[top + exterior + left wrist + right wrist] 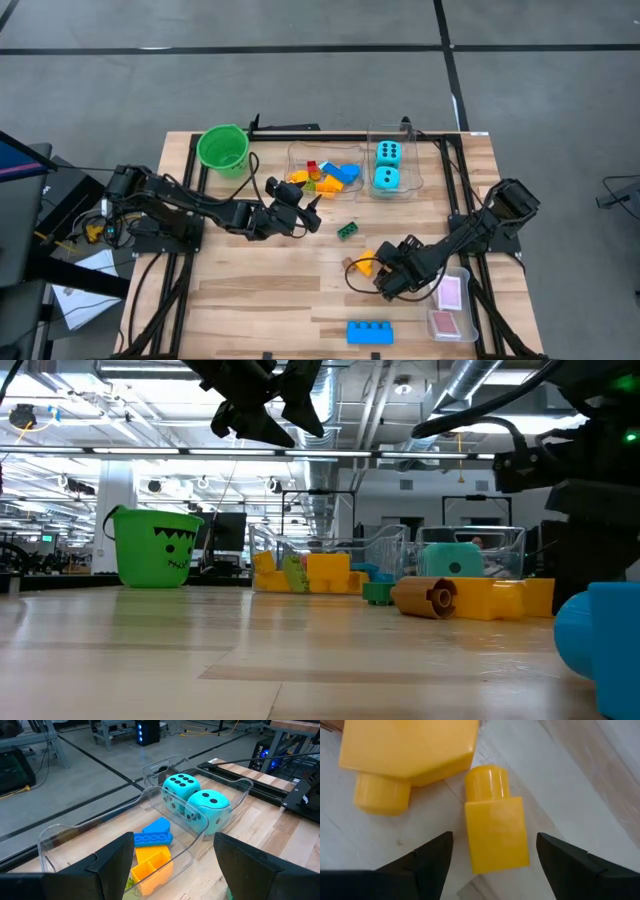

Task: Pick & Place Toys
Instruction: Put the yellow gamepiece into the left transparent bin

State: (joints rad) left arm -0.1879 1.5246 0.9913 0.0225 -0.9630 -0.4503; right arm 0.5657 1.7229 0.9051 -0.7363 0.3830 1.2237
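Right hand (385,275), high view: fingers spread, low over yellow blocks (366,263) on the tabletop (280,300). Left hand (300,212), released, hovers beside the tub (295,160). Right wrist view: small yellow block (495,822) lies between the open fingers, ungripped.

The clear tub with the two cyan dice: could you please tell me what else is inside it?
Only the two cyan dice show inside that clear tub, side by side. Nothing else is visible; the tub floor beneath the dice is covered.
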